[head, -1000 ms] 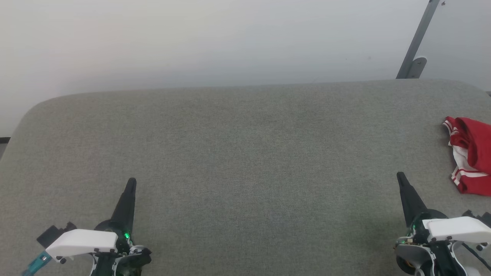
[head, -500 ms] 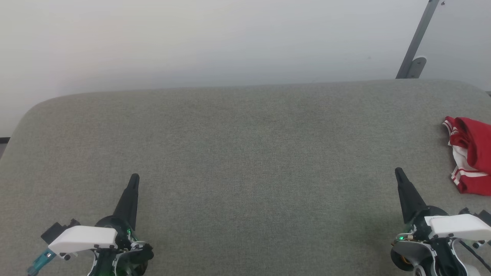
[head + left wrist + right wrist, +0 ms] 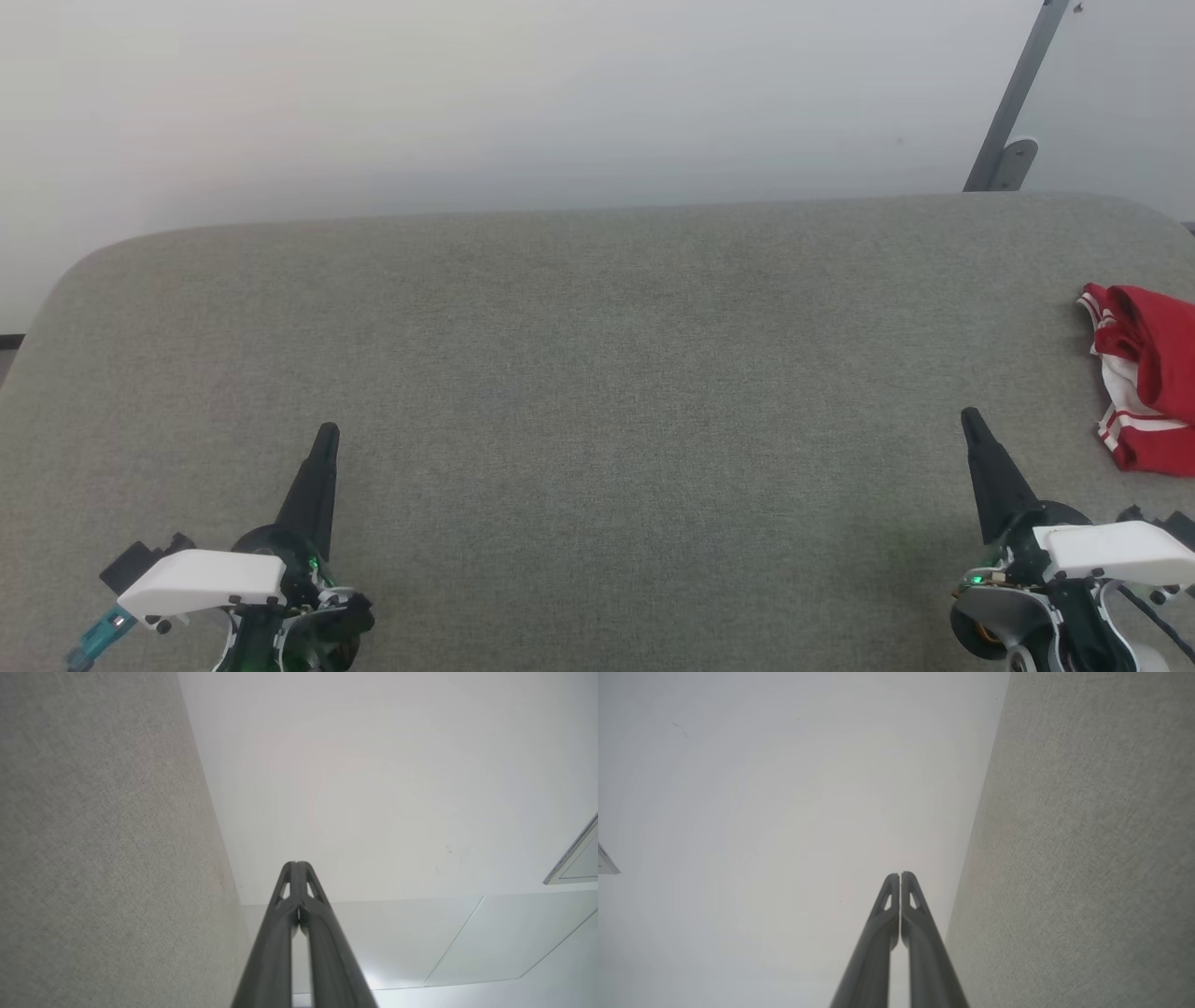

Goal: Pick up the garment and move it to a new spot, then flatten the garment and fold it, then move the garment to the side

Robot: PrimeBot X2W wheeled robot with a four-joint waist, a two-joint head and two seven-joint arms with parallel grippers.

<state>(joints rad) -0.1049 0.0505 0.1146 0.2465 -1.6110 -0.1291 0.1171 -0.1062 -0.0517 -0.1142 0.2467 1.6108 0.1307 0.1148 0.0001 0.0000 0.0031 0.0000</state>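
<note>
The garment [image 3: 1146, 369] lies folded at the far right of the grey fabric table [image 3: 597, 355]: red cloth with white panels and red-and-white striped trim, cut off by the frame edge. My right gripper [image 3: 969, 416] hovers near the front right, a short way left of and nearer than the garment, not touching it. My left gripper [image 3: 326, 432] is at the front left, far from the garment. Both are shut and hold nothing. In the wrist views the left gripper [image 3: 296, 864] and the right gripper [image 3: 900, 874] show their fingers pressed together, pointing past the table's far edge at a pale wall.
The table has rounded corners, and its far edge meets a pale wall. A grey metal post [image 3: 1019, 89] rises behind the back right corner. Wide bare fabric stretches between the two grippers.
Both grippers have edged slightly forward over the table since a second ago, then held still. The garment has not moved.
</note>
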